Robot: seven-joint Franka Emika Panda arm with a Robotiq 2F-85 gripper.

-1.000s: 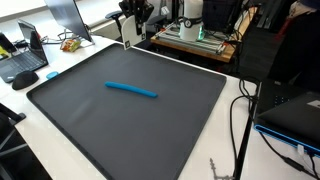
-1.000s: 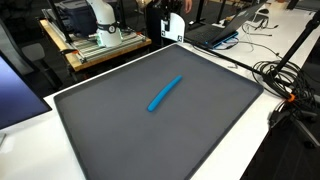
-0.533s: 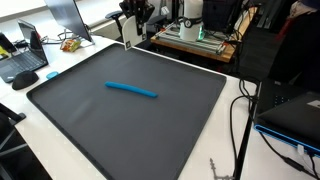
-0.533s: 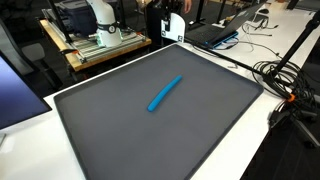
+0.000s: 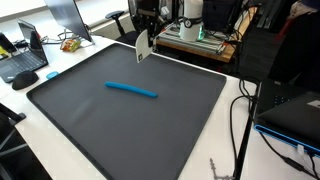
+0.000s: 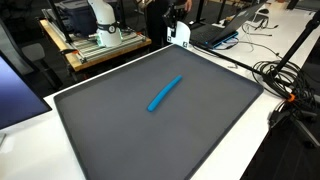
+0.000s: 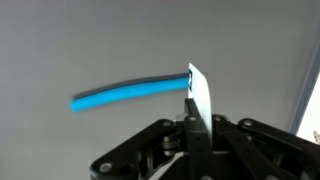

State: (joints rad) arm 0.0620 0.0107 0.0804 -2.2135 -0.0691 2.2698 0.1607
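Closed on a thin white card [image 5: 143, 49], with the hand [image 5: 147, 34] raised above the far edge of the dark mat [image 5: 120, 125] in an exterior view. Fingers pressed flat against both faces of the card; no gap visible between fingers and card in the wrist view. Card held upright, lower edge hanging free, clear of the mat, seen in both exterior views [image 6: 181, 35].

In the wrist view, hand [image 7: 193, 125] at bottom centre, card [image 7: 198, 90] projecting upward from between the fingers, seen nearly edge-on.

Lying flat near the middle of the mat: a slightly bent blue rod [image 5: 131, 89], well apart from the hand in both exterior views [image 6: 165, 94]. Set at a slant to the mat edges. In the wrist view, rod [image 7: 130, 93] blurred, one end passing behind the card; contact between rod and card not confirmed by that view, and ruled out by the exterior views.

Mat [image 6: 150, 140] covering most of the white worktop [image 5: 222, 130]. Beside the mat on the worktop: a laptop [image 5: 25, 60] at one corner, a bundle of black cables [image 6: 285, 85] along another side.
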